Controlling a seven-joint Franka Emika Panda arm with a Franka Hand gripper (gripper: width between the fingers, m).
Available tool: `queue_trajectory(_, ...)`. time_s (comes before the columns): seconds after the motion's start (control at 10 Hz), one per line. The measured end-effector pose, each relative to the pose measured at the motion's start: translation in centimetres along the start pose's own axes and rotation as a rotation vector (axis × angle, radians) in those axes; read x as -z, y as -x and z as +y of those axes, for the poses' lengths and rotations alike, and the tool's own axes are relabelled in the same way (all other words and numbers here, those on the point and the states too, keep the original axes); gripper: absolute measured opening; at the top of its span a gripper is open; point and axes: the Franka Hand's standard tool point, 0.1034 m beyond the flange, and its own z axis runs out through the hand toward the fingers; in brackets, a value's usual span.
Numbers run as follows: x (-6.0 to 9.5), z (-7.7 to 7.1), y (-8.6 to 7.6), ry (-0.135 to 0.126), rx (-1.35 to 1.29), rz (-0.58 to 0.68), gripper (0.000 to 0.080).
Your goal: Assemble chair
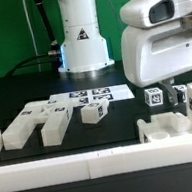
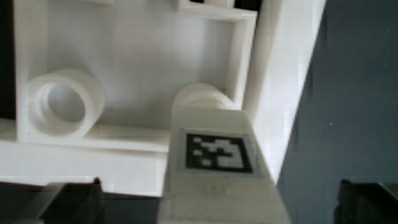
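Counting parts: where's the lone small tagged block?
Exterior view, centre: the small block lies in front of the marker board, notched pieces on the exterior view's left.

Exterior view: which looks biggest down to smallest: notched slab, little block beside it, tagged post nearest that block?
Largest: the notched slab. The little block and the tagged post look about alike; I cannot rank those two.
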Motion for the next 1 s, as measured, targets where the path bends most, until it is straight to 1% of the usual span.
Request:
queue_trajectory(0.1,-0.11,0.37,0.16,-0.007,-0.005,-0.056,0.0649)
queue_trajectory(0.2,-0.38,0.64,-0.22,-0.005,-0.001,-0.037,0.0649)
queue_trajectory(0.3,-0.4,0.43,-0.21,-0.005,0.002,-0.038,0.0649)
queue_trajectory(0.4,-0.38,0.4,-0.22,-0.005,0.003,-0.037,0.0601)
queue_trajectory(0.5,-0.42,0.45,-0.21,-0.005,0.002,-0.038,0.0601)
queue_trajectory(0.6,-0.43,0.44,-0.21,-0.005,0.002,-0.038,0.0427)
queue_trajectory(0.7,-0.43,0.43,-0.21,-0.006,-0.004,-0.038,0.0427)
queue_trajectory(0.8,-0.43,0.42,-0.21,-0.005,-0.02,-0.038,0.0291)
queue_trajectory(1.0,-0.44,0.41,-0.2,-0.005,-0.053,-0.039,0.0291)
